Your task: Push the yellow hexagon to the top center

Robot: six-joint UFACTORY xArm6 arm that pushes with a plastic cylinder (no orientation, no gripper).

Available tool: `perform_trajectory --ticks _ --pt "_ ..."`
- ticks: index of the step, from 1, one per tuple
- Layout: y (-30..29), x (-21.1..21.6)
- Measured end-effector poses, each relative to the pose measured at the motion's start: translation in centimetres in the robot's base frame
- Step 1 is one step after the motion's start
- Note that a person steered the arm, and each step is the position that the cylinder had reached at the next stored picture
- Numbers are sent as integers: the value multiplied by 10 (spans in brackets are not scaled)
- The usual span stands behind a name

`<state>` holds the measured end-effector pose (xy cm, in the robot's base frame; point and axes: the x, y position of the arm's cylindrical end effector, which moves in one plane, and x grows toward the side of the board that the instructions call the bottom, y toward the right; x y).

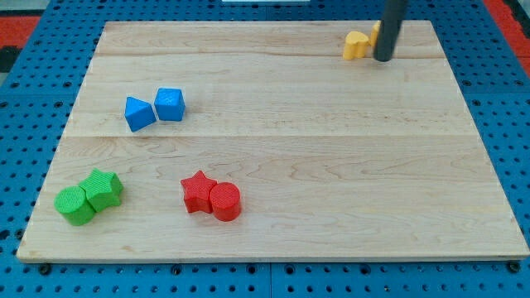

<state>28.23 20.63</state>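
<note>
Wooden board (pixel 273 165) on blue pegboard (pixel 25 124), my tip (pixel 383 59) just right of yellow block (pixel 357 45).

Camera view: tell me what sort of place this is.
Probably a robotics lab bench. A wooden board lies on a blue pegboard table, small coloured blocks like the red star are scattered on it, and my tip rests beside the yellow hexagon.
</note>
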Motion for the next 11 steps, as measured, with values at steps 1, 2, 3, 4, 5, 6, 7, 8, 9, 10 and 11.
perform_trajectory --ticks 1,2,3,4,5,6,7,8,9,10,11 --pt "11 -32" --pt "75 -65" --pt "55 -81" --pt "-42 -59" --pt "-115 -27" --pt "-58 -21" --pt "-57 9" --pt "-168 17" --pt "-254 -9" --pt "-174 -7" --pt "-160 -34"
